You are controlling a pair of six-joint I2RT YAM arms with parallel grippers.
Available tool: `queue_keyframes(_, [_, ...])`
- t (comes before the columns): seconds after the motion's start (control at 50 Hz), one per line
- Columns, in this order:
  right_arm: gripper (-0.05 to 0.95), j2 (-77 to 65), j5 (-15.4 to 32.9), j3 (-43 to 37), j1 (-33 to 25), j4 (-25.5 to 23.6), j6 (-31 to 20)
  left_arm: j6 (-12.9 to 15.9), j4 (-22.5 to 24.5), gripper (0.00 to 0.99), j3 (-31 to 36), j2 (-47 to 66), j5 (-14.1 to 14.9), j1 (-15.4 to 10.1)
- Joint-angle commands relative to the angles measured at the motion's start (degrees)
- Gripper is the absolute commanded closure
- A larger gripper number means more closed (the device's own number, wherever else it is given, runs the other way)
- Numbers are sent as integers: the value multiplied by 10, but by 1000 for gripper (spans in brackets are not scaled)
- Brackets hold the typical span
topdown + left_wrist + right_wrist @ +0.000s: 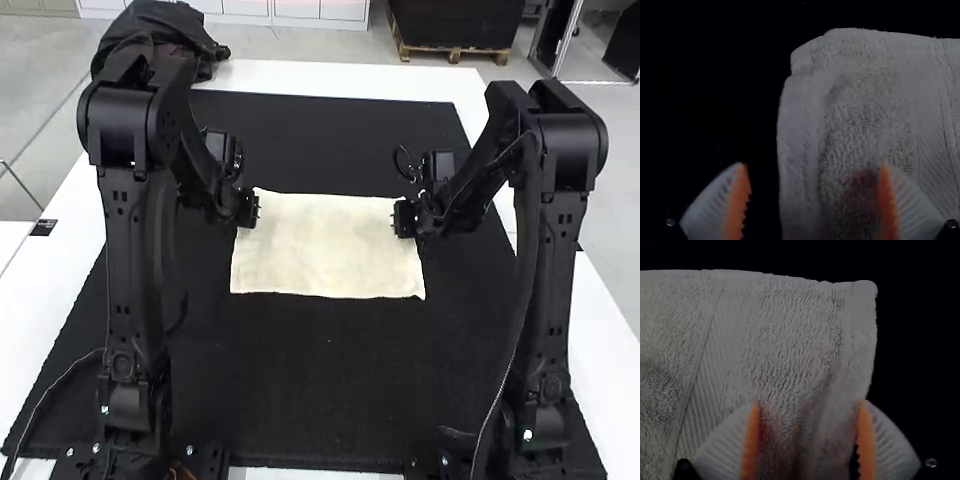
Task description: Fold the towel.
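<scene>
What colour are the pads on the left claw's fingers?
Orange, on the inner faces of the white ribbed fingers; the left wrist view shows it best.

Below and beyond the right gripper (400,218), white ribbed fingers (890,445) with orange pads (866,440) set apart, pale terry towel (782,330) with ribbed band, corner beyond the fingertips, black surface (920,340) alongside.

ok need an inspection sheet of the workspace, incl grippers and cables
surface: black mat on white table
job's things: cream towel lying flat as a rectangle; layer count unclear
clutter: dark bundle at the table's far left
left gripper: open, at the towel's left edge
right gripper: open, at its right edge
cables: thin cable along the right arm
surroundings: white table margins beyond the mat, nothing seen against the towel but the arms
</scene>
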Motion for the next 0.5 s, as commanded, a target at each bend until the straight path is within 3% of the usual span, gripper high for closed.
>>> queue_keyframes(0.0, [925, 20, -30, -6, 7, -7, 2, 14, 6, 969, -9, 37, -60, 5])
queue_keyframes(0.48, [926, -49, -30, -19, -18, -7, 20, 20, 42, 970, -18, -25, -39, 30])
